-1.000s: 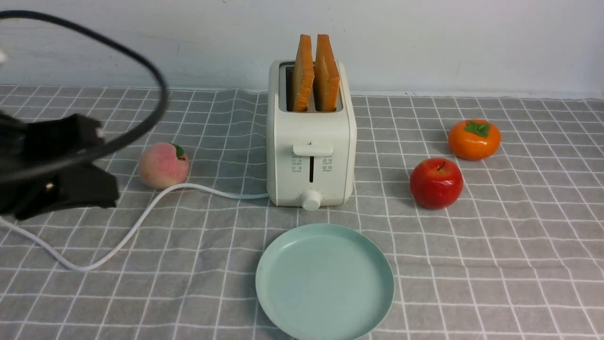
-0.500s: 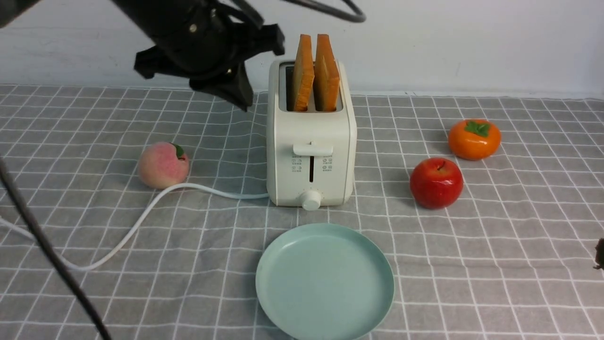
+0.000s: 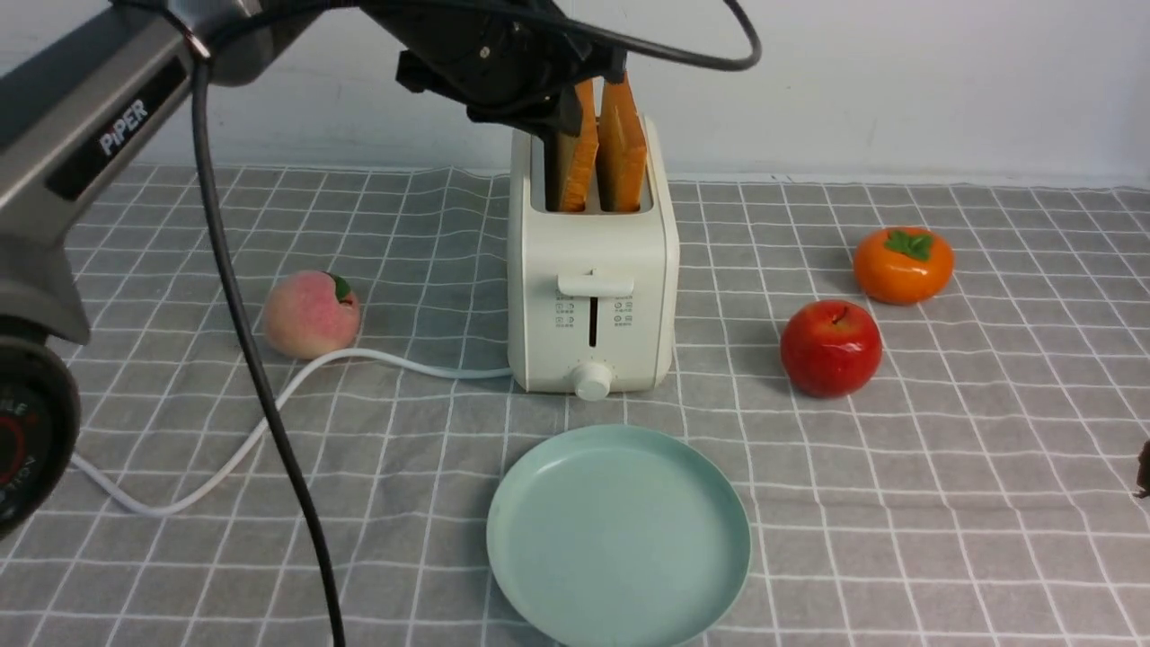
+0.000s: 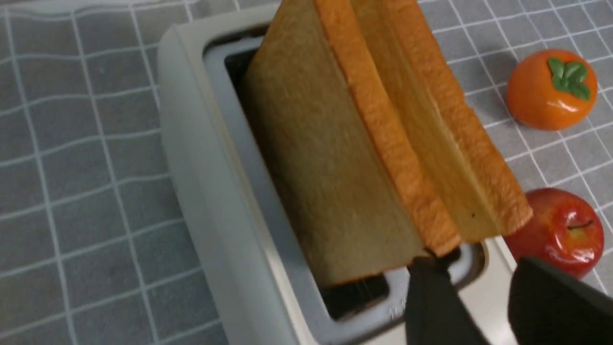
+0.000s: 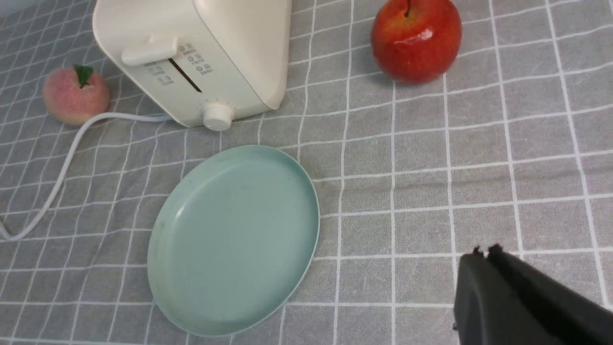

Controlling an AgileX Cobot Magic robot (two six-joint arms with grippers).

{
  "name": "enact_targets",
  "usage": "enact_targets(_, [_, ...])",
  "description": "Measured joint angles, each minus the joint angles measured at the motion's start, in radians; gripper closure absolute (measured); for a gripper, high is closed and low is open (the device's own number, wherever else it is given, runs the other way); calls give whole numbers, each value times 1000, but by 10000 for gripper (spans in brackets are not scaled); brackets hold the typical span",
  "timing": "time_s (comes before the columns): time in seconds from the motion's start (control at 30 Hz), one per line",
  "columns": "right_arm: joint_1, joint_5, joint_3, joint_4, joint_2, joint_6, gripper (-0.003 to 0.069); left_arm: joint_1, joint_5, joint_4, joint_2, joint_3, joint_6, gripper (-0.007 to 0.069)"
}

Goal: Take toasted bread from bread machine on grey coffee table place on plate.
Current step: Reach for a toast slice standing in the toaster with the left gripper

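Two slices of toasted bread point(image 3: 600, 148) stand in the bread machine point(image 3: 593, 261) — left claw point(image 4: 476, 263) at their top, jaws apart. Plate point(image 3: 539, 575) lies just before the bread machine; right claw point(image 5: 484, 251), closed, well to its right.

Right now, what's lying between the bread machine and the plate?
Nothing but a bare strip of the grey coffee table separates the bread machine from the plate; the front view shows it.

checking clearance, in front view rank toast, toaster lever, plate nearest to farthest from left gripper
1. toasted bread, right at the left gripper, up top
2. lever, on the bread machine's front, below
3. plate, low in front
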State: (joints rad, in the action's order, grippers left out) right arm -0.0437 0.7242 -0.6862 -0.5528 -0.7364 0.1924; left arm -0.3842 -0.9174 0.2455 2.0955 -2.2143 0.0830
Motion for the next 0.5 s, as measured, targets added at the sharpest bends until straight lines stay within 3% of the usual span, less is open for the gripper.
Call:
enact_targets(0.03, [0, -1, 0, 0, 0, 0, 659, 0, 8, 2, 4, 0, -5, 363])
enact_targets(0.1, [0, -2, 0, 0, 0, 0, 658, 0, 47, 8, 41, 0, -20, 237])
enact_targets(0.3, [0, -2, 0, 0, 0, 0, 653, 0, 112, -11, 103, 0, -22, 126])
enact_targets(0.4, [0, -2, 0, -4, 0, 0, 650, 0, 125, -41, 119, 0, -14, 158])
enact_targets(0.47, [0, -2, 0, -6, 0, 0, 646, 0, 124, -62, 122, 0, -6, 240])
enact_targets(0.5, [0, -1, 0, -7, 0, 0, 644, 0, 118, -73, 120, 0, -2, 342])
